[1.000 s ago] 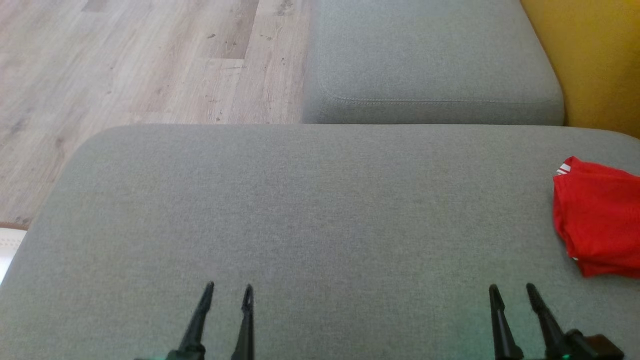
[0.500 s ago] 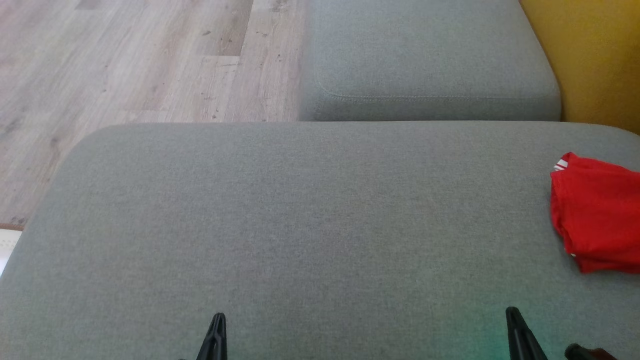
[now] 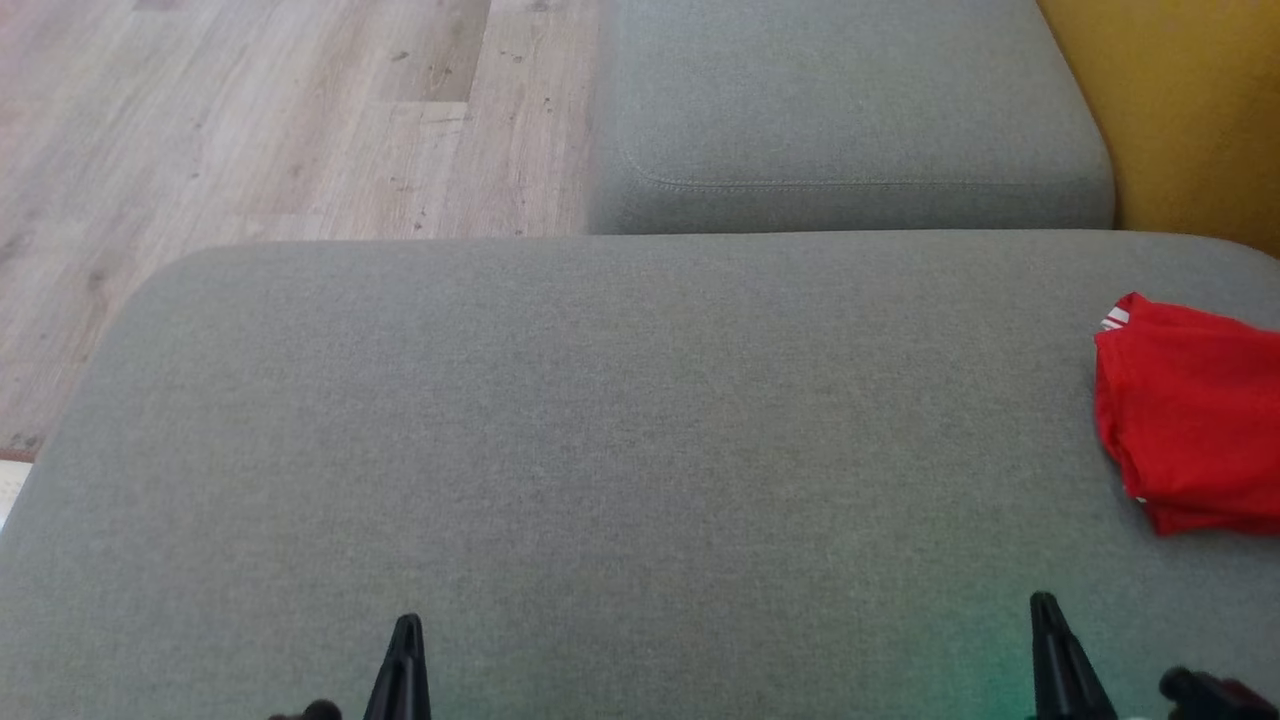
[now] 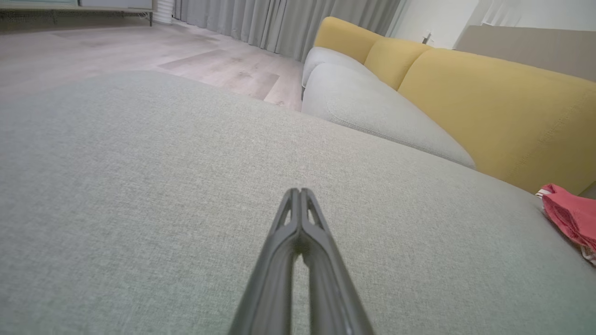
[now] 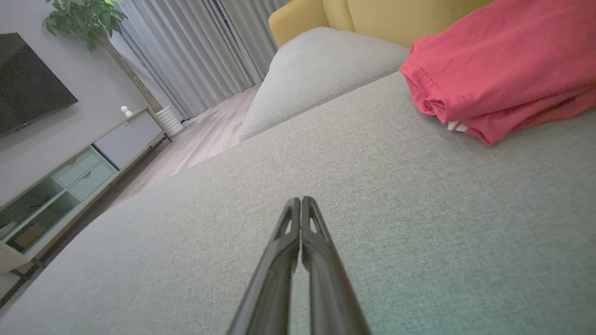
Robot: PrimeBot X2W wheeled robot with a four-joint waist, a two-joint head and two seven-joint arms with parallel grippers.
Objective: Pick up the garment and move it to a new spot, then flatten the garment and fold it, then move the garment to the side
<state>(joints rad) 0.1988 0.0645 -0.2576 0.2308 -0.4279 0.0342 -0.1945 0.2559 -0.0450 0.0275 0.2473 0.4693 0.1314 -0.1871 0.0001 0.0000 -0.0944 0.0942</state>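
The garment point(image 3: 1195, 420) is a red folded bundle with a white-striped trim, lying at the right edge of the grey sofa seat point(image 3: 600, 420). It also shows at the far right in the left wrist view point(image 4: 570, 214) and at the upper right in the right wrist view point(image 5: 503, 60). My left gripper point(image 3: 405, 630) sits low at the seat's front left, shut, with nothing between its fingers point(image 4: 300, 193). My right gripper point(image 3: 1045, 605) is at the front right, shut and empty point(image 5: 300, 202), short of the garment and apart from it.
A second grey cushion point(image 3: 850, 110) lies beyond the seat, with a yellow backrest point(image 3: 1190, 110) to the right. Wooden floor point(image 3: 250, 130) runs along the left and far side. A TV cabinet point(image 5: 70, 181), curtains and a plant stand across the room.
Both grippers went from open to shut and dropped lower in the head view. The head camera shifted slightly, so the seat and garment sit a little higher in the picture.
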